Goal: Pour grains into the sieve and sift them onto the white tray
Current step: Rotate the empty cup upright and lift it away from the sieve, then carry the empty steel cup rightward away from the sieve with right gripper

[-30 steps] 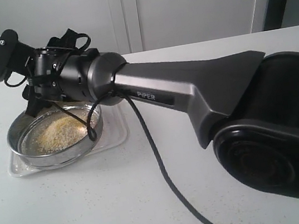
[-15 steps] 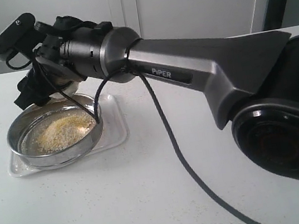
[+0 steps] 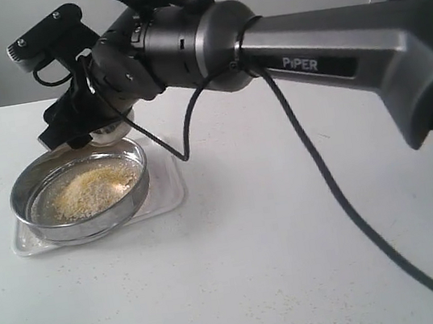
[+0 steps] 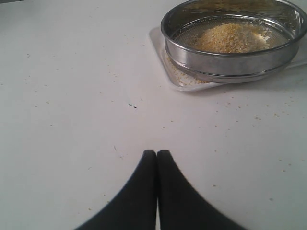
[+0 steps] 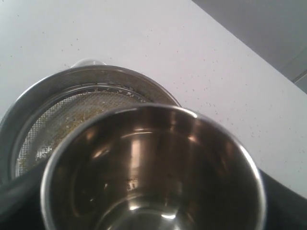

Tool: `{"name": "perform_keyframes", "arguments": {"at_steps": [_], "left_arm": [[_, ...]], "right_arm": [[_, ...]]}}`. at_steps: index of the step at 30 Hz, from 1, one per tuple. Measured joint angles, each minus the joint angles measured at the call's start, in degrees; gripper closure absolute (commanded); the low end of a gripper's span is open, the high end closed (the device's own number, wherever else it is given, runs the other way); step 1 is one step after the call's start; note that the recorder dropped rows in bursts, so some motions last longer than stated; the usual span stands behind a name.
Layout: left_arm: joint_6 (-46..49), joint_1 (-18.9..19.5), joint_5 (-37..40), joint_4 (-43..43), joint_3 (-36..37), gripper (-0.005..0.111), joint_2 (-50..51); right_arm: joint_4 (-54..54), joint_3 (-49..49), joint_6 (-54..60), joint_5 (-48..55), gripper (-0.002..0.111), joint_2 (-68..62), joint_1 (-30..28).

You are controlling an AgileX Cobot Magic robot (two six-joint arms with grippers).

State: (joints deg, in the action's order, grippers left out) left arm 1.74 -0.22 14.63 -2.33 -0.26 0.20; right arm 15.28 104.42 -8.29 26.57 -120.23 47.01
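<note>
White "PiPER" lettering on the right arm (image 3: 303, 62) can be read only in the exterior view. There the right end effector (image 3: 81, 127) hangs over the far rim of the sieve (image 3: 80, 190), which sits on the white tray (image 3: 168, 193) on the table (image 3: 257, 270). The grains (image 3: 90, 187) lie heaped on the mesh. Only the right wrist view shows the steel cup (image 5: 153, 172) clearly; the right end effector grips it, its mouth towards the camera. The left wrist view shows the left end effector (image 4: 157, 165) clenched on nothing, apart from the tray.

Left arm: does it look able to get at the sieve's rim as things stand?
Probably yes. Only bare table lies between the shut left gripper and the sieve. The right gripper holds the steel cup above the sieve, apparently out of that path. The jaws would need opening first.
</note>
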Motion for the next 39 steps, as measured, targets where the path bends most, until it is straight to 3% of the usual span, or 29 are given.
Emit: {"name": "perform_keyframes", "arguments": {"at_steps": [25,39], "left_arm": [[0.00,0.00,0.00,0.00,0.00,0.107,0.00],[0.00,0.00,0.00,0.00,0.00,0.107,0.00]], "right_arm": [[-3.99,-32.31,-9.41,-23.12,0.108,18.06,-4.01],[-4.83,-43.19,-10.12,-31.22,0.108,24.52,-7.96]]}}
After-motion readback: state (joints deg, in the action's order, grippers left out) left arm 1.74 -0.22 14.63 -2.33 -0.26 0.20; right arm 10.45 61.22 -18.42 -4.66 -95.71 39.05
